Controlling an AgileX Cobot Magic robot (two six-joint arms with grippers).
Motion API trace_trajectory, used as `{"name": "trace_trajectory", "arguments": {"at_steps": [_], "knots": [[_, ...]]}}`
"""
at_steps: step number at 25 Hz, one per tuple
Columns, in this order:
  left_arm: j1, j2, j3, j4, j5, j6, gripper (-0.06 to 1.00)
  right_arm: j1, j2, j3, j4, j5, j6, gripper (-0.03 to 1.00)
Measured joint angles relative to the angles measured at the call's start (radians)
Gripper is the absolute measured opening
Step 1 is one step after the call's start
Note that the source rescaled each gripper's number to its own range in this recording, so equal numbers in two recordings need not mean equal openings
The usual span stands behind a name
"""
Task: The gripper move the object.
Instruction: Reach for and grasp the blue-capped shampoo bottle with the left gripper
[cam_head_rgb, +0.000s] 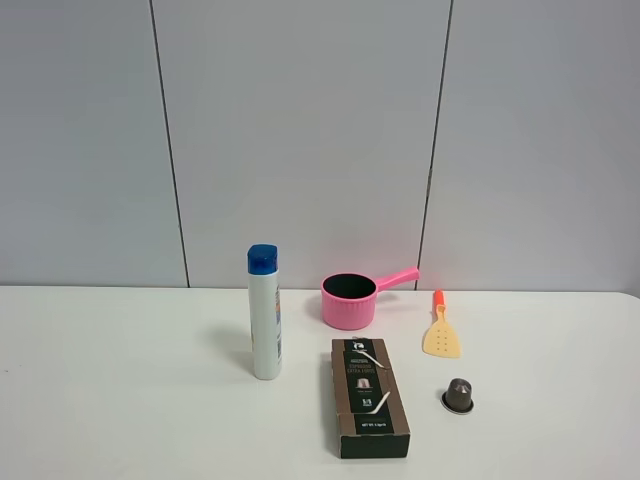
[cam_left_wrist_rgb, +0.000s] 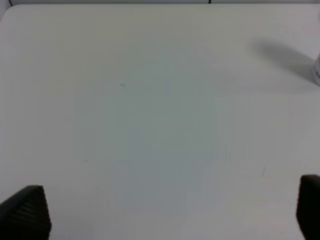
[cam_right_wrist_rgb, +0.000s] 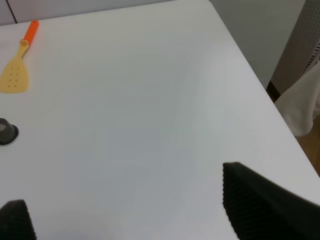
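Observation:
The tall white shampoo bottle (cam_head_rgb: 265, 314) with a blue cap stands upright on the white table, left of centre in the exterior high view. A sliver of it shows at the edge of the left wrist view (cam_left_wrist_rgb: 317, 71). Neither arm shows in the exterior high view. My left gripper (cam_left_wrist_rgb: 170, 212) is open, its black fingertips (cam_left_wrist_rgb: 27, 210) wide apart over bare table, far from the bottle. My right gripper (cam_right_wrist_rgb: 130, 205) is open over the table near its right edge, holding nothing.
A pink saucepan (cam_head_rgb: 350, 298) stands behind a dark brown box (cam_head_rgb: 368, 396). A yellow spatula with an orange handle (cam_head_rgb: 441, 330) (cam_right_wrist_rgb: 17, 70) and a small dark capsule (cam_head_rgb: 459, 396) (cam_right_wrist_rgb: 6, 132) lie to the right. The table's right edge (cam_right_wrist_rgb: 250, 65) drops off.

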Motion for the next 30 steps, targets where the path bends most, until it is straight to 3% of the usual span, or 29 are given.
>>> {"name": "trace_trajectory", "arguments": {"at_steps": [14, 20, 25, 30], "knots": [[0.000, 0.000, 0.000, 0.000, 0.000, 0.000, 1.00, 0.000, 0.000, 0.000, 0.000, 0.000, 0.000, 1.00], [0.000, 0.003, -0.012, -0.046, -0.023, 0.001, 1.00, 0.000, 0.000, 0.000, 0.000, 0.000, 0.000, 1.00], [0.000, 0.122, -0.106, -0.153, -0.258, 0.024, 1.00, 0.000, 0.000, 0.000, 0.000, 0.000, 0.000, 1.00], [0.000, 0.330, -0.141, -0.246, -0.550, 0.153, 1.00, 0.000, 0.000, 0.000, 0.000, 0.000, 0.000, 1.00]]}}
